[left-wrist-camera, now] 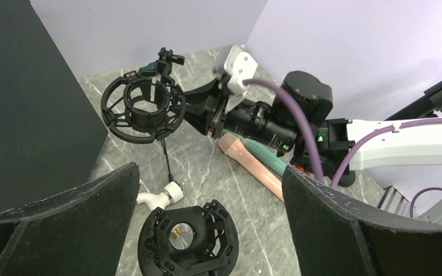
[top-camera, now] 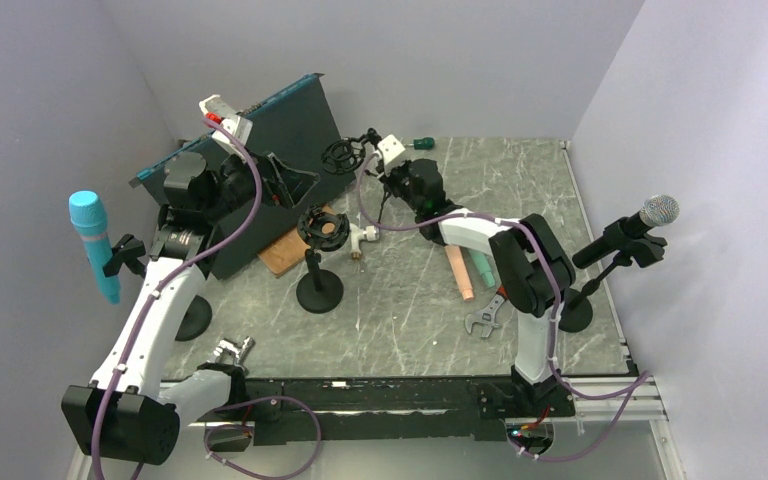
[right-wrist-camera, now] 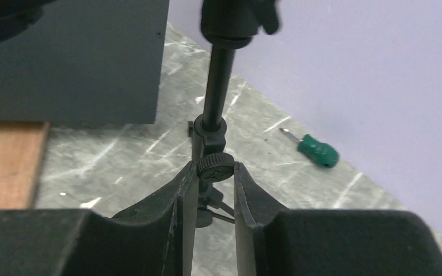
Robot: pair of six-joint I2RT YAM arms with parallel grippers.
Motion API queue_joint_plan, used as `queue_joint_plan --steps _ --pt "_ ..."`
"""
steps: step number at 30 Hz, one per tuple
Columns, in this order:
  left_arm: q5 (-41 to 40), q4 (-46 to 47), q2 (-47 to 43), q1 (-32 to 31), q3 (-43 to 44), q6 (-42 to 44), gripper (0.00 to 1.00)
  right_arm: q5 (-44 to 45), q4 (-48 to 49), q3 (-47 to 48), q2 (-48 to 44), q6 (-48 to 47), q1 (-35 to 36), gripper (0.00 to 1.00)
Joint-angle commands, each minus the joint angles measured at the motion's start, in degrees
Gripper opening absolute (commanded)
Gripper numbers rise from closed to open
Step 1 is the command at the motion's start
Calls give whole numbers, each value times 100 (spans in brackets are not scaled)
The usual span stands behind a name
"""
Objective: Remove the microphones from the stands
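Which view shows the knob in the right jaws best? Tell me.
Right wrist: the knob sits close and sharp, pinched between the jaws. Top and left wrist views show only the right gripper covering it.

No legible text or labels anywhere.

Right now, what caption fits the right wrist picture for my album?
Right gripper pinches a black knob on the stand pole; a green screwdriver lies behind.
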Motion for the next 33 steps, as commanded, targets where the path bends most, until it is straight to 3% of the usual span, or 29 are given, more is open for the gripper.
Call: queue_joint_plan --steps 1,13,15,19,22,28,33 --pt "136 288 23 6 -8 -52 96 1134 487 -180 -182 -1379 31 0" --pt "196 351 60 6 -22 -108 96 688 77 -253 -99 -288 -34 1" --pt "204 357 47 6 -21 -114 96 699 -44 -296 -214 36 -46 13" --pt "191 345 21 6 -26 -107 96 934 -246 -352 -504 688 -63 51" --pt "196 351 8 6 -28 -114 96 1089 -509 -390 -758 1159 -127 68" --pt "184 357 -19 7 -37 -120 96 1086 -1474 -420 -1429 2282 -314 78" --pt "201 380 -55 -2 -41 -137 96 354 -2538 -601 -2031 3120 -355 83"
